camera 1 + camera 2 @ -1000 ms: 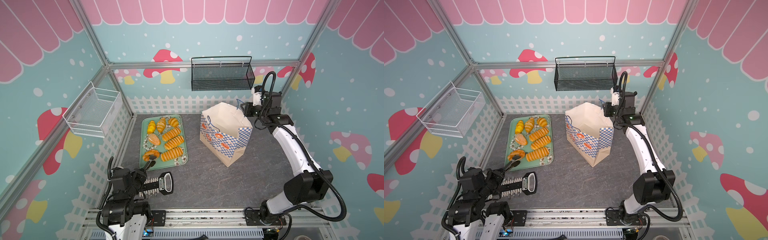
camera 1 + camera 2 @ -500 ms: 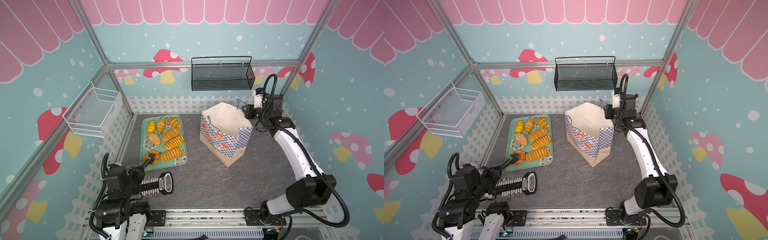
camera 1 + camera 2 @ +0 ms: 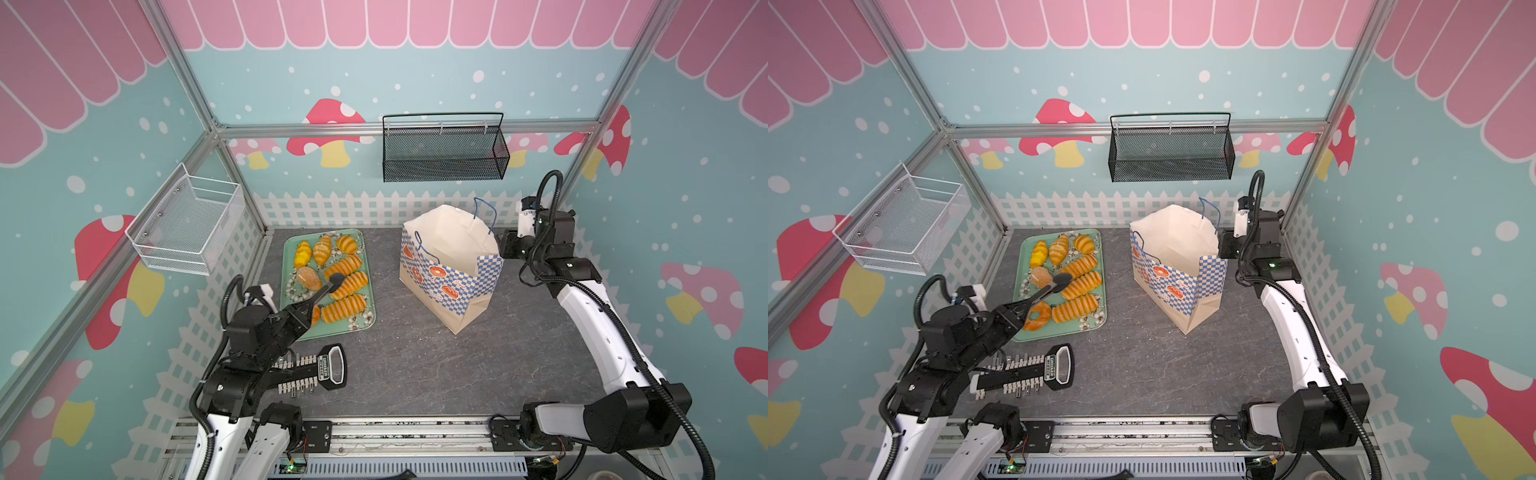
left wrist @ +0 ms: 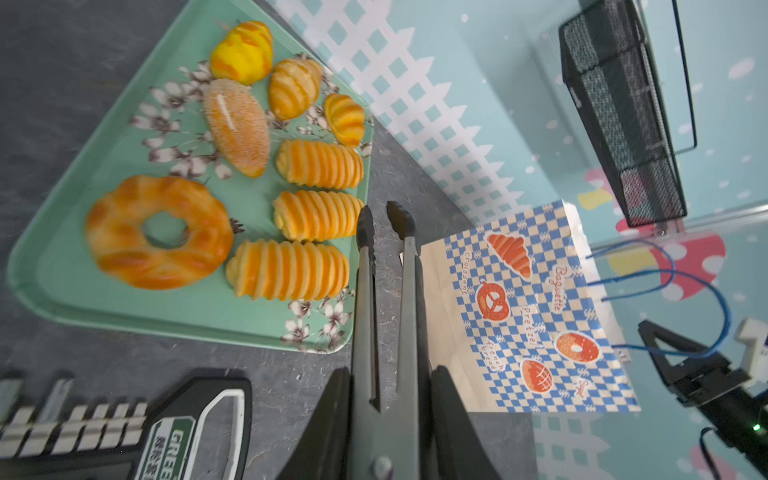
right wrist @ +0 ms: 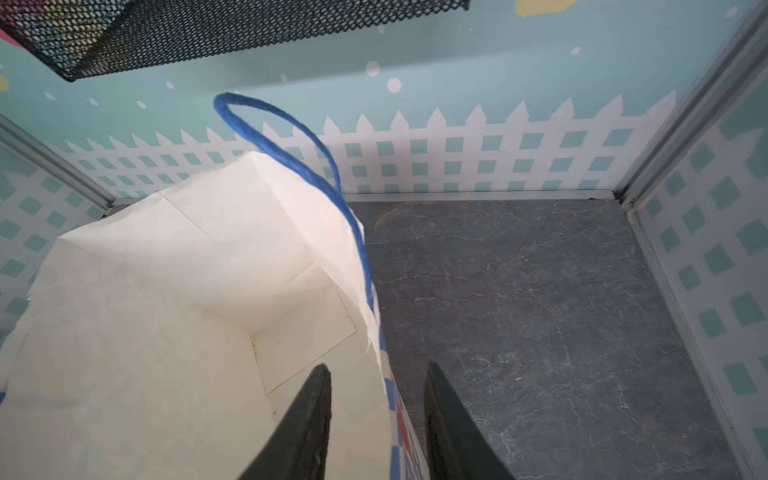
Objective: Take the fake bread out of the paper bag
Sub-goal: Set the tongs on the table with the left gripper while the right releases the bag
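Observation:
Several pieces of fake bread (image 3: 345,286) (image 3: 1079,286) (image 4: 291,270) lie on a green flowered tray (image 3: 361,328) (image 3: 1059,334) (image 4: 83,299): ribbed loaves, croissants, a ring doughnut, a brown bun. My left gripper (image 3: 303,313) (image 3: 1013,311) (image 4: 390,374) is shut on grey tongs (image 3: 324,291) (image 3: 1046,291) (image 4: 407,291). Their tips hover empty and slightly apart over the loaves. The paper bag (image 3: 449,282) (image 3: 1175,286) (image 4: 536,307) (image 5: 166,291) stands upright, and no bread shows in the part of its inside that I see. My right gripper (image 3: 504,244) (image 3: 1223,245) (image 5: 378,368) is open and empty beside the bag's rim.
A black mesh basket (image 3: 444,153) hangs on the back wall and a white wire basket (image 3: 187,228) on the left wall. A black tool with white teeth (image 3: 316,370) lies on the floor just in front of the tray. Fence-printed walls close in the grey floor.
The tongs have moved away from the ring doughnut, which stays on the tray, and now reach farther over the loaves. The right arm has shifted slightly at the bag's rim.

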